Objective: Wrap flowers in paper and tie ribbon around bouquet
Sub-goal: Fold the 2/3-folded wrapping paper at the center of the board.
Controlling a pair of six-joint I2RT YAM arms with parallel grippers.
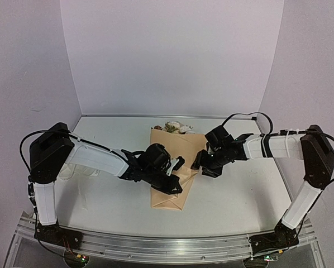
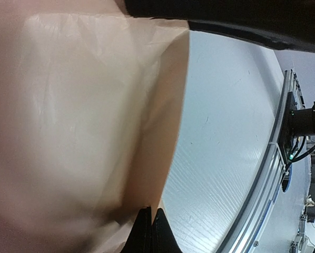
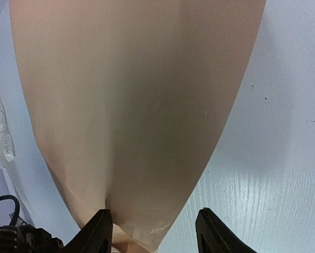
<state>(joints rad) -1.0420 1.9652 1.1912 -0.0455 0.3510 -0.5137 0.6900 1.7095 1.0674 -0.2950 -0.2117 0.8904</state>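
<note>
The paper (image 1: pixel 181 145) lies folded over the flowers (image 1: pixel 175 128) on the surface (image 1: pixel 111 195) (heads show at its far end). The left pincer (image 2: pixel 150 216) is closed, maybe nipping the paper's edge. The right pincer (image 3: pixel 155 232) stands apart around its side edge.

Tan-orange paper (image 3: pixel 136 105); cream, green flowers (image 1: pixel 175 128); cream ribbon (image 3: pixel 2 142), faint lettering; white woodgrain table (image 3: pixel 284 132)

Flowers (image 1: pixel 175 128): stems hidden under paper (image 1: pixel 182 146); heads only, upper centre. Ribbon (image 3: pixel 2 139): left edge, lettering too blurred to read. Paper: cut off by top edge in both wrist views.
</note>
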